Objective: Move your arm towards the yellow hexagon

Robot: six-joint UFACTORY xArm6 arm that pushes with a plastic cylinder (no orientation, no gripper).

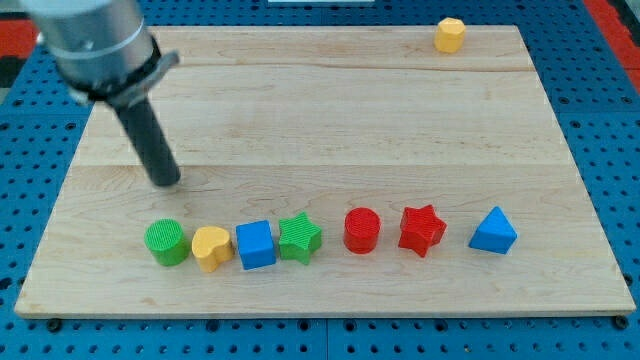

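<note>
The yellow hexagon (450,35) sits at the top right edge of the wooden board (330,110). My tip (166,183) is at the view's left, far from the hexagon, just above the green cylinder (166,243). A row of blocks lies near the view's bottom: green cylinder, yellow heart (210,248), blue cube (256,245), green star (299,238), red cylinder (361,231), red star (421,231), blue triangle (493,232).
The board lies on a blue pegboard table (600,120). The arm's grey body (90,40) hangs over the board's top left corner.
</note>
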